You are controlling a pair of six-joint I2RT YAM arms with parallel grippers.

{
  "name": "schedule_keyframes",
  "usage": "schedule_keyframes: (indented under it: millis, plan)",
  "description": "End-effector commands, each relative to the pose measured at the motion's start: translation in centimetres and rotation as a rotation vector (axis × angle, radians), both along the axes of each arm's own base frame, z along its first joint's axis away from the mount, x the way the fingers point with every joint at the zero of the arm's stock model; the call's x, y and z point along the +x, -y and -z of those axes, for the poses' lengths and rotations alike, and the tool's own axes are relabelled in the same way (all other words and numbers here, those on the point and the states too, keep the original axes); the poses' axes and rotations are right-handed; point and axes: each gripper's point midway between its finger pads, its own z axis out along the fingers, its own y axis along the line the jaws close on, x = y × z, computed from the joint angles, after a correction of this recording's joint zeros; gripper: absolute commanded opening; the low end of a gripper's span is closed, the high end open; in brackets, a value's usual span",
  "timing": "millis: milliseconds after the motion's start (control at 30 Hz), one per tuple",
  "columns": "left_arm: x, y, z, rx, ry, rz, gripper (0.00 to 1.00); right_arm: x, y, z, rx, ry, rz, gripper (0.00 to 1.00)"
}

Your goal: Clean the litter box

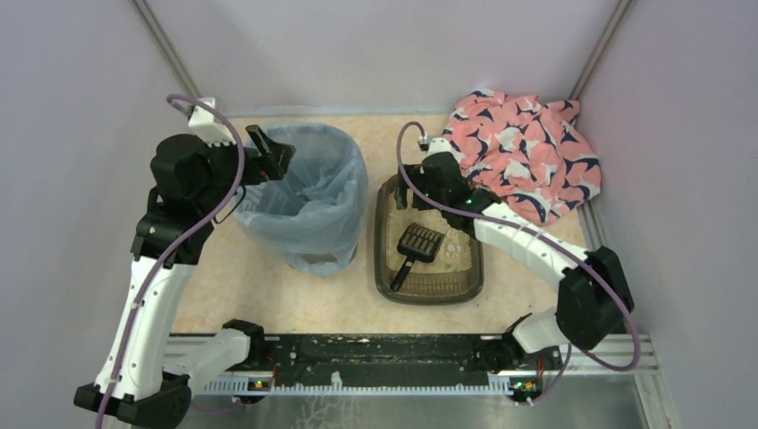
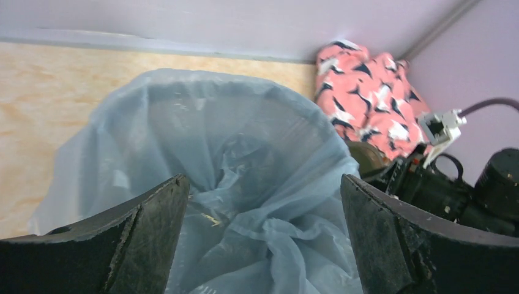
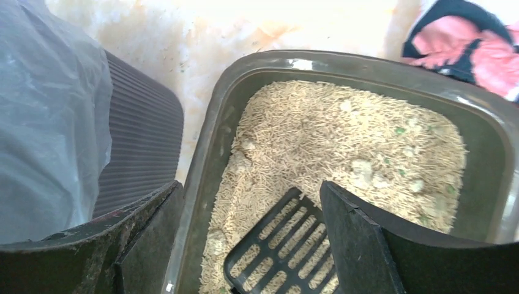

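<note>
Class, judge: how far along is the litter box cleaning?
Done: nothing evident; pale clumps lie in the litter box. In hand: nothing; the scoop lies in the litter, right gripper open near it, left gripper open over the bin. Left: scoop clumps into the bin.

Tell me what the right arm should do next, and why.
Probably move the open right gripper back and down onto the handle of the scoop. The scoop lies loose in the litter box, clumps dot the litter, and that gripper holds nothing.
</note>
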Motion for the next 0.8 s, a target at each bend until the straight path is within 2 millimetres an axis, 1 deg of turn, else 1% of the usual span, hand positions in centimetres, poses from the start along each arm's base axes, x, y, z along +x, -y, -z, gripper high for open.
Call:
schedule_keyframes:
  millis: [0,67,133,200,233,300,333,400,467,533,600,667,767]
  plan:
    - [0.4,3.4,1.5,-0.037,-0.028,0.125,0.99,-0.5,2.2,-2.1,-0.012,0.065,0.064,0.82]
    - [0.8,3.4,1.9,-0.031,-0.037,0.113,0.99,-0.7,3.0,-2.0,-0.023,0.061,0.084,0.82]
    - [0.7,3.4,1.4,-0.034,-0.025,0.113,0.99,-1.0,3.9,-1.9,-0.043,0.059,0.107,0.82]
    - [0.6,3.6,0.6,-0.034,-0.009,0.122,0.99,-1.1,5.4,-2.2,-0.062,0.065,0.151,0.81]
    - [0.5,3.7,0.3,-0.034,-0.003,0.131,0.99,-1.0,6.5,-2.3,-0.069,0.065,0.176,0.81]
    - [0.5,4.1,-0.1,-0.030,-0.002,0.148,0.99,-0.7,9.3,-2.5,-0.076,0.061,0.240,0.80]
    - [0.4,4.3,-0.3,-0.029,-0.002,0.158,0.99,-0.3,11.2,-2.4,-0.091,0.058,0.282,0.80]
    - [0.4,4.9,0.0,-0.030,-0.016,0.187,0.99,-0.3,14.1,-2.1,-0.180,0.065,0.332,0.82]
    - [0.3,5.7,0.4,-0.040,-0.034,0.212,0.99,-0.6,16.0,-1.1,-0.282,0.047,0.383,0.84]
    - [0.2,6.5,1.0,-0.046,-0.044,0.231,0.99,-0.8,16.6,0.6,-0.332,0.007,0.393,0.84]
    - [0.3,7.0,1.5,-0.042,-0.053,0.235,0.99,-0.9,16.3,2.5,-0.334,-0.026,0.380,0.84]
    - [0.4,7.3,1.9,-0.031,-0.057,0.237,0.99,-0.8,15.8,4.2,-0.328,-0.047,0.365,0.81]
    - [0.4,7.3,1.9,-0.016,-0.051,0.237,0.99,-0.8,15.7,6.9,-0.370,-0.103,0.344,0.77]
